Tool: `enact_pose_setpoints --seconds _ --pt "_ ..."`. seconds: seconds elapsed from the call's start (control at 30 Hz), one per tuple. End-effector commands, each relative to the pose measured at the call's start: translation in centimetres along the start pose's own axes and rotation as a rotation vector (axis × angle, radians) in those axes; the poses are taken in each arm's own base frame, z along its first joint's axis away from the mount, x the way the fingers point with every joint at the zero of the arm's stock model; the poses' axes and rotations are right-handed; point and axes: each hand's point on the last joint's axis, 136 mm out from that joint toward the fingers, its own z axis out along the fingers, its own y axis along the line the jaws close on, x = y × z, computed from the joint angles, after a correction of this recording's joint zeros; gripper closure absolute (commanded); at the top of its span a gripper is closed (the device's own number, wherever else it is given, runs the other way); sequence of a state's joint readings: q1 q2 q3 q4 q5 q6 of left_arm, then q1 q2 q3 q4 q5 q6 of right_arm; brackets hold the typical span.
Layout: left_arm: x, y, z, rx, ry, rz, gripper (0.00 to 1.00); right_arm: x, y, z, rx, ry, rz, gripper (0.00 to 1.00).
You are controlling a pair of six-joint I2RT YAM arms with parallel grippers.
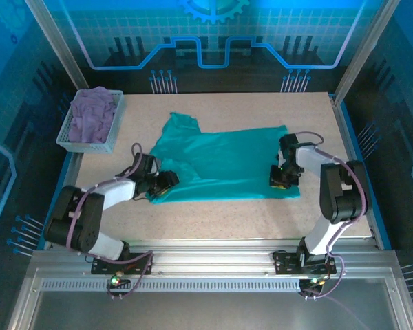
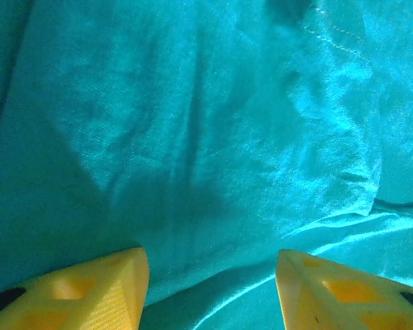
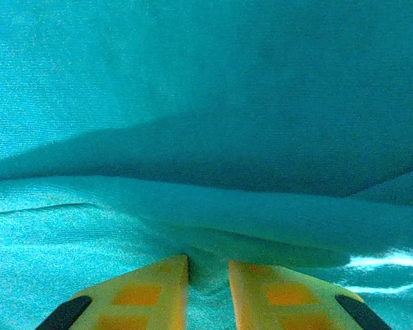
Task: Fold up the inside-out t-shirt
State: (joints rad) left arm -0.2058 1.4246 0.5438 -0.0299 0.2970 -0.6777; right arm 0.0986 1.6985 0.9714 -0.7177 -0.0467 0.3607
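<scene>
The inside-out t-shirt (image 1: 220,161), a teal cloth, lay spread across the middle of the speckled table (image 1: 193,223), its body running left to right and one narrower part reaching toward the back; both arms had their ends on its near edge, one at each side.

The left gripper (image 1: 166,180) sat at the shirt's near left corner, low over the cloth; in the left wrist view its yellow fingers (image 2: 100,289) stood well apart, open, with creased teal fabric lying flat beyond them and nothing held between them; a line of stitching showed at the top of that view.

The right gripper (image 1: 281,180) rested on the shirt's near right corner, just inside the hem; in the right wrist view its yellow fingers (image 3: 151,292) were drawn near together with only a narrow gap left, and teal cloth showed in that gap; a raised fold of the shirt ran across just ahead of the tips, with a dark shadow behind it; whether the fingers actually pinched the cloth could not be told.

At the back left of the table stood a pale mesh basket (image 1: 82,146); a lavender garment (image 1: 93,113) lay bunched inside it, well apart from the shirt.
</scene>
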Motion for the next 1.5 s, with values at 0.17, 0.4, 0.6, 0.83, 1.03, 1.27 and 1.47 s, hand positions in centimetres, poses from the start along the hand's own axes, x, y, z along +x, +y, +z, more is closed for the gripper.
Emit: enact_pose_setpoints --seconds 0.17,0.4,0.6,0.83,1.03,1.27,1.47 --pt "-0.7 -1.5 -6.3 -0.005 -0.144 -0.005 0.43 0.1 1.4 -6.0 -0.037 -0.208 0.001 0.63" --pt "-13.4 -6.9 -5.7 0.047 -0.330 0.029 0.39 -12.4 -1.5 -9.3 -0.036 -0.436 0.128 0.53" --pt "-16.9 -8.2 -4.4 0.028 -0.328 0.047 0.38 -19.7 -3.4 -6.2 0.036 -0.352 0.150 0.56" --pt "-18.1 -7.9 -3.2 -0.003 -0.311 0.062 0.37 -23.4 -2.4 -1.8 -0.001 -0.233 0.118 0.59" --pt "-19.9 -7.2 -1.7 -0.024 -0.292 0.056 0.37 -23.6 -2.1 0.1 -0.016 -0.189 0.096 0.77" --pt "-23.7 -6.2 1.2 -0.059 -0.229 0.037 0.37 -23.9 -1.6 0.2 -0.033 -0.194 0.078 0.98" --pt "-26.4 -6.2 4.8 -0.070 -0.161 0.037 0.44 -24.1 -1.1 -0.1 -0.038 -0.204 0.060 1.00"
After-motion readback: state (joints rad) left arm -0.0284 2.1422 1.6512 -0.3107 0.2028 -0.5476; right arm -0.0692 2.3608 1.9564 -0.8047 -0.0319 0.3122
